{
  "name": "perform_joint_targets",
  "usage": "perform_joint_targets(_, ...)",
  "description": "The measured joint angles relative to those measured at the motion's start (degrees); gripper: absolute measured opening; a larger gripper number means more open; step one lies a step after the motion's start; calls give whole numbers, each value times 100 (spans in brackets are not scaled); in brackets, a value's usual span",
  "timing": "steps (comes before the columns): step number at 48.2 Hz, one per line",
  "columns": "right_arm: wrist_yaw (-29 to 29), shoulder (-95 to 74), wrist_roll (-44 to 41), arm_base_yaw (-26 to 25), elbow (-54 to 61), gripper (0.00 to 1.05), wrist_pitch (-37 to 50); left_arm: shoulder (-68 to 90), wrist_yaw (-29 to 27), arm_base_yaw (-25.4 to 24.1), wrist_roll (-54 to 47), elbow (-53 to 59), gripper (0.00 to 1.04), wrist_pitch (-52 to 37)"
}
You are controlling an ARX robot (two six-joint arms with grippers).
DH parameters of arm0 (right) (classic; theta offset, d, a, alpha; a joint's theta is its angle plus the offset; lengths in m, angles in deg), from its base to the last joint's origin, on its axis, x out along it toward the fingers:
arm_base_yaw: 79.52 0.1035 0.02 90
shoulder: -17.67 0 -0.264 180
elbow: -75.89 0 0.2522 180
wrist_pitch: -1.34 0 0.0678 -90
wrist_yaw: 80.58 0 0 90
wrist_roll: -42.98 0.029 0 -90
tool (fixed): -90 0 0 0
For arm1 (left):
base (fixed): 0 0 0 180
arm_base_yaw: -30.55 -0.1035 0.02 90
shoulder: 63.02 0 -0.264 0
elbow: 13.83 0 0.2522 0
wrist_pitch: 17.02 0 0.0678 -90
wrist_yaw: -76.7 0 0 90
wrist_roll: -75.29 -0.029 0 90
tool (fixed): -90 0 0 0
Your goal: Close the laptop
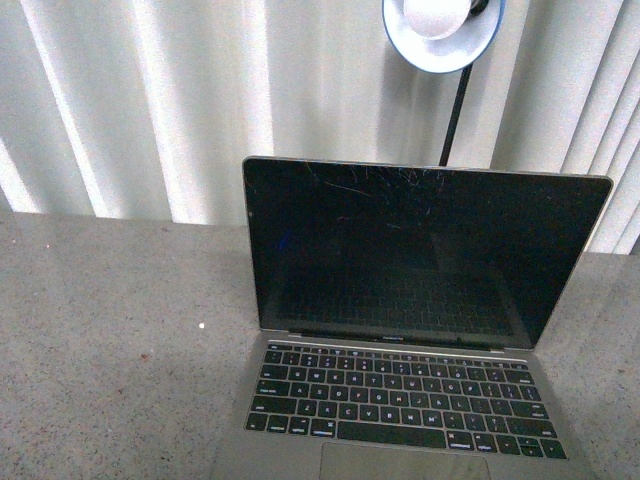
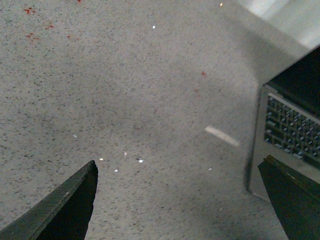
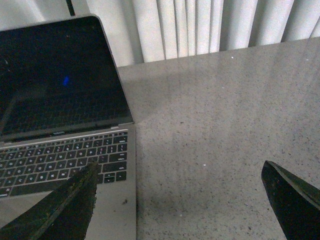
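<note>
The laptop stands open on the speckled grey table, right of centre in the front view. Its scratched black screen is upright, with the black keys and the trackpad in front of it. Neither arm shows in the front view. In the left wrist view my left gripper is open above bare table, one finger over the laptop at its corner. My right gripper is open too, one dark finger over the keyboard side of the laptop, the other over the table. Nothing sits between either pair of fingers.
White pleated curtains hang behind the table's far edge. A blue-rimmed lamp head on a black pole stands behind the screen. Small red specks mark the table surface in the left wrist view.
</note>
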Motion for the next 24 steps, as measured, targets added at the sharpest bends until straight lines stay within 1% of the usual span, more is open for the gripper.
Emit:
perform_joint_targets(2, 160, -72, 15, -129, 15, 97, 184, 15, 55, -4, 245, 17, 98, -166)
perform_joint_targets(4, 442, -157, -2, -356, 22, 97, 426, 7, 96, -39, 363, 63, 98, -391)
perform_joint_targets(6, 726, -400, -48, -699, 55, 97, 776, 90, 225, -140, 433, 151, 98, -691)
perform_joint_targets(9, 1377, -1119, -166, -1458, 149, 97, 1569, 461, 514, -396, 404, 352, 98, -1377)
perform_joint_targets(11, 1856, -1917, -243, -2114, 153, 97, 2369, 872, 706, -581, 313, 437, 98, -1980)
perform_joint_targets(14, 2291, -3150, -332, -2896, 46, 97, 3488, 1788, 935, -804, 50, 457, 98, -3139)
perform_joint_targets(17, 2527, -4468, -361, -3467, -258, 97, 4433, 3169, 1246, -979, -330, 380, 98, -4658)
perform_joint_targets(18, 2538, -4903, -376, -3604, -404, 97, 4701, 3486, 1296, -1005, -426, 334, 98, -4977)
perform_joint_targets(20, 2544, -5539, -400, -3762, -667, 97, 5027, 4516, 1443, -1043, -737, 111, 98, -5921)
perform_joint_targets(22, 2542, -6078, -439, -3847, -925, 97, 5250, 5287, 1515, -1064, -979, -140, 98, -6531)
perform_joint_targets(24, 2527, -6599, -535, -3877, -1237, 97, 5355, 5906, 1624, -1064, -1193, -433, 98, -6874)
